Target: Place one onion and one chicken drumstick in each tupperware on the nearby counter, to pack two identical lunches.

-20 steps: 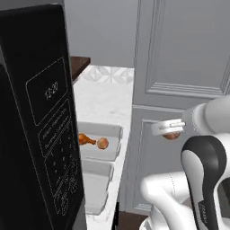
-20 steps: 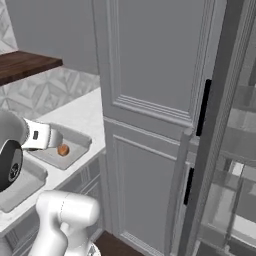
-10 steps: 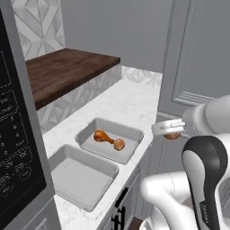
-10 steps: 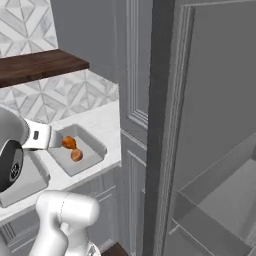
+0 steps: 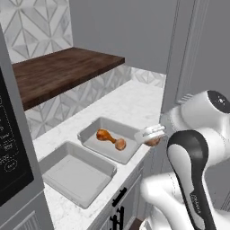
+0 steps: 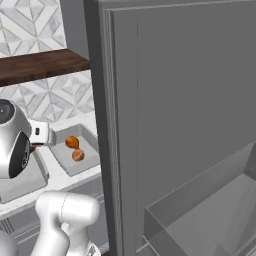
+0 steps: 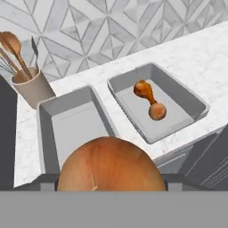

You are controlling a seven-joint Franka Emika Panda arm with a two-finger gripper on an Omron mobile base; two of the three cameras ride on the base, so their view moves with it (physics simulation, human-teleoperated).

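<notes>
My gripper point(image 5: 152, 135) is shut on an onion point(image 5: 154, 142) and hangs off the counter's point(image 5: 130, 101) front edge, just right of the farther tupperware point(image 5: 90, 131). That container holds a chicken drumstick point(image 5: 104, 134) with a second onion point(image 5: 120, 144) touching its thin end. In the hand view the held onion point(image 7: 111, 167) bulges large at the bottom, below the nearer tupperware point(image 7: 46, 118), which has nothing in it. The filled tupperware point(image 7: 191, 100) lies to its right with the drumstick point(image 7: 144, 91) and onion point(image 7: 157, 111). The empty tupperware point(image 5: 54, 155) sits left of the filled one.
A dark wooden shelf point(image 5: 58, 72) juts over the counter's back. A black microwave point(image 5: 11, 148) stands at the left edge. A beige utensil holder point(image 7: 30, 84) with wooden spoons stands behind the empty container. A tall grey cabinet point(image 6: 175, 100) rises on the right.
The whole scene has slid as the base drove: the microwave has moved off to the left and both containers have come closer. The gripper still holds the onion.
</notes>
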